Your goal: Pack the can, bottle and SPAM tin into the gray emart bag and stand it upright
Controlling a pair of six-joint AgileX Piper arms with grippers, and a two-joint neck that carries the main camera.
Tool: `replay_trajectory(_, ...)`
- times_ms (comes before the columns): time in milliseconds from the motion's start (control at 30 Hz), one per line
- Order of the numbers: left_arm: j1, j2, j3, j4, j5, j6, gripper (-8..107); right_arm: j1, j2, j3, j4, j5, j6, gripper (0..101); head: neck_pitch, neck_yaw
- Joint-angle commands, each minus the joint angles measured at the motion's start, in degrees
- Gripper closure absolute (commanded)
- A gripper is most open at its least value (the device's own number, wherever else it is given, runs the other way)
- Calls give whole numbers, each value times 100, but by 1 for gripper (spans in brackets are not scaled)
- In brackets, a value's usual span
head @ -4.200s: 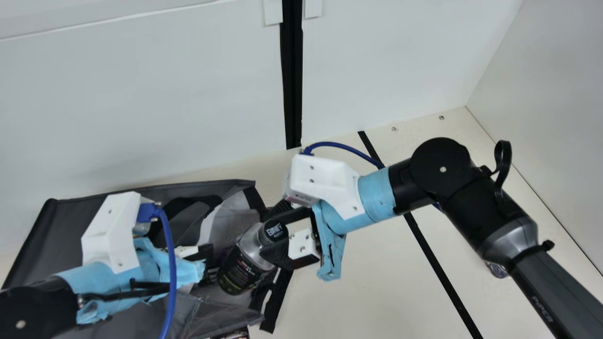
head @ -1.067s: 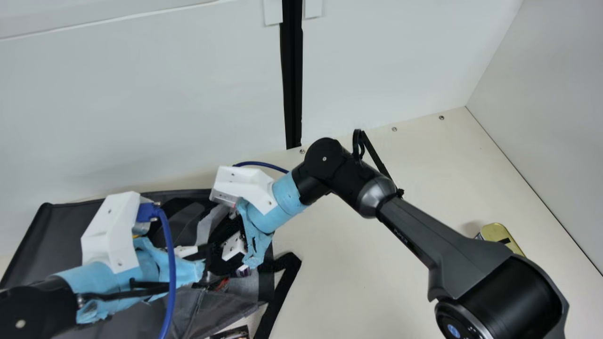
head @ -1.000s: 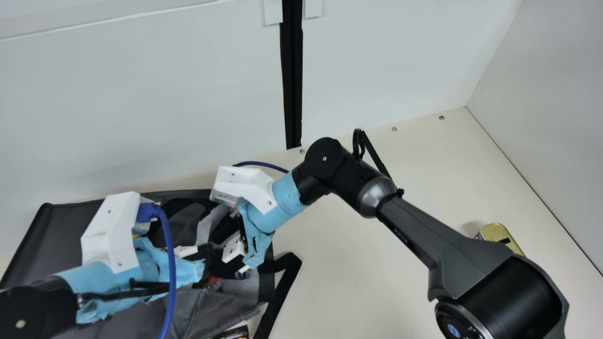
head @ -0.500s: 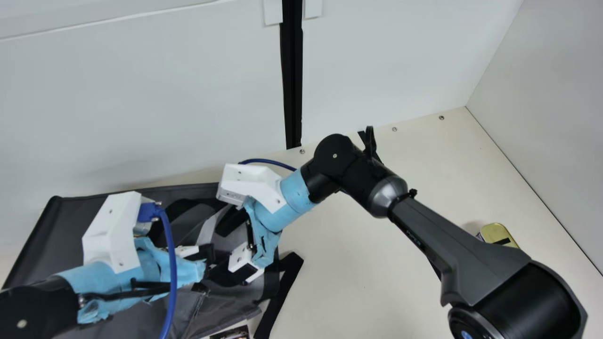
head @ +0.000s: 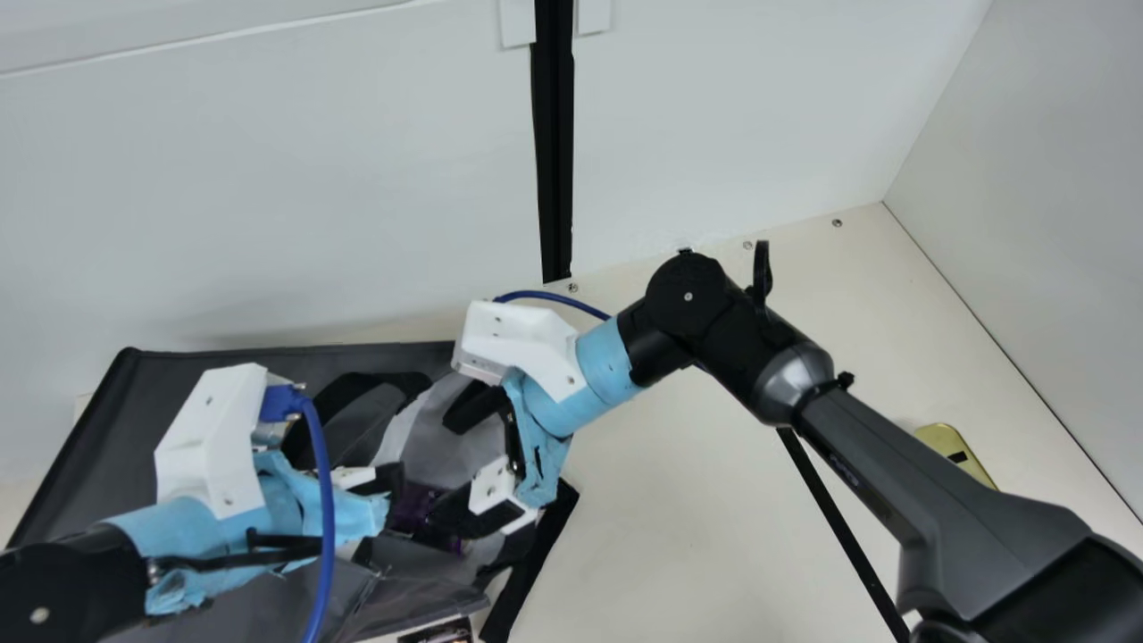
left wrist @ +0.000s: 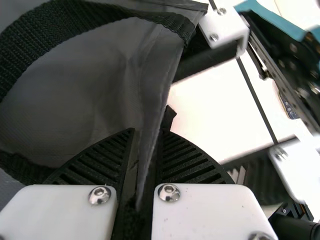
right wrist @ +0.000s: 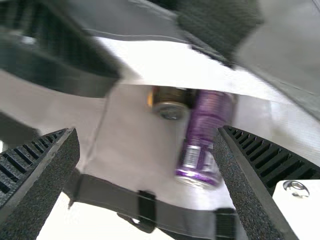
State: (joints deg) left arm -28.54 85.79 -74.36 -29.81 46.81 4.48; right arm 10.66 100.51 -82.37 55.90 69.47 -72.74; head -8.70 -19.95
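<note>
My left gripper [head: 393,487] is at the gray bag [head: 134,429], which lies on its side. In the left wrist view, the left gripper [left wrist: 145,137] is shut on the rim of the bag [left wrist: 95,85]. My right gripper [head: 460,460] stands at the bag's mouth with fingers apart. Between and beyond the open right gripper [right wrist: 149,132], a purple can [right wrist: 205,135] and the base of a dark bottle [right wrist: 171,102] lie side by side in the bag; the bottle's far part is hidden. A gold tin [head: 951,445] lies on the table at right, partly behind the right arm.
A black strap [head: 527,572] of the bag trails onto the cream table [head: 679,536]. A small dark printed item [head: 439,632] shows at the bottom edge. White panels [head: 268,179] stand behind, and another wall [head: 1054,223] at the right.
My right gripper carried the bottle into the bag, let it go, and has since drawn back rightward with open fingers. The bag's far part has shifted slightly right; my left arm has stayed nearly still.
</note>
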Motion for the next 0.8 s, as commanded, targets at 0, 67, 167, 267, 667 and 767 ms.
replay_trajectory(0, 0, 0, 0, 0, 0, 0, 107, -31, -97, 103, 30, 43, -41, 6, -130, -5)
replay_trajectory(67, 0, 0, 0, 0, 0, 0, 107, -72, -191, 198, 48, 43, -79, 6, -130, -5)
replay_trajectory(167, 0, 0, 0, 0, 0, 0, 107, -137, -336, 339, 73, 43, -134, 6, -130, -5)
replay_trajectory(267, 0, 0, 0, 0, 0, 0, 107, -204, -487, 474, 104, 43, -183, 6, -130, -5)
replay_trajectory(667, 0, 0, 0, 0, 0, 0, 107, -630, -1042, 788, 91, 43, -253, 6, -130, -5)
replay_trajectory(767, 0, 0, 0, 0, 0, 0, 107, -795, -1145, 790, 33, 43, -230, 6, -130, -5)
